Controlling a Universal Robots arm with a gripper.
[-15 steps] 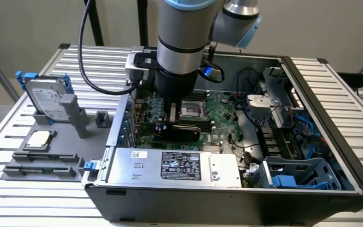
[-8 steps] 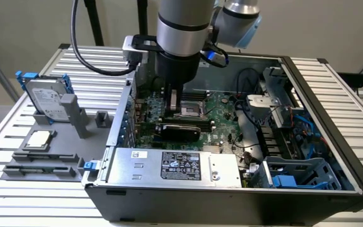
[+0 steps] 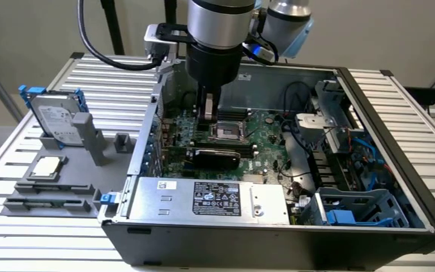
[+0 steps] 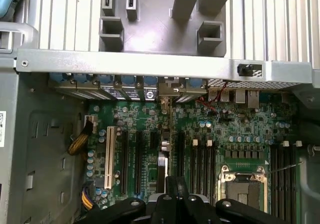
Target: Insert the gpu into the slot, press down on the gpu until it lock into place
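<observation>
Closed claw (image 4: 172, 194) above gpu (image 4: 165, 149), motherboard (image 4: 235, 129), labels unreadable

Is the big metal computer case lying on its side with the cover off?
Yes, the computer case lies open on the slatted table, with the green motherboard inside showing from above.

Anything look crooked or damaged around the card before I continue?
Nothing stands out. The gpu stands upright across the motherboard, not visibly askew, with the shut gripper over it.
</observation>
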